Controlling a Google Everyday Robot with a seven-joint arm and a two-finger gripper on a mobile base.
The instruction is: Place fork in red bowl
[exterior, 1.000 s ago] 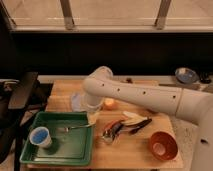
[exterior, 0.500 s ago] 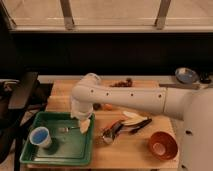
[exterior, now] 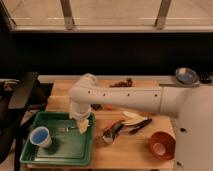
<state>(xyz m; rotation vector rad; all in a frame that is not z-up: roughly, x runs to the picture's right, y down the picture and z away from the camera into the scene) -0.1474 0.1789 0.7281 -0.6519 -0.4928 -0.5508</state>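
The fork (exterior: 67, 129) is a small silver one lying inside the green tray (exterior: 60, 149) at the left front of the table. My gripper (exterior: 82, 125) hangs from the white arm (exterior: 120, 97) over the tray's right part, just right of the fork's end. Whether it touches the fork I cannot tell. The red bowl (exterior: 161, 145) stands at the right front of the table, far from the gripper, and holds nothing that I can see.
A blue cup (exterior: 40, 136) stands in the tray's left part. A cluster of utensils with red and black handles (exterior: 122, 128) lies mid-table. A dark bowl with a blue item (exterior: 186, 76) sits at the back right. A black chair (exterior: 20, 100) is to the left.
The arm has swung left and lowered, bringing the gripper from mid-table down over the green tray next to the fork. The fork and bowl have not moved.
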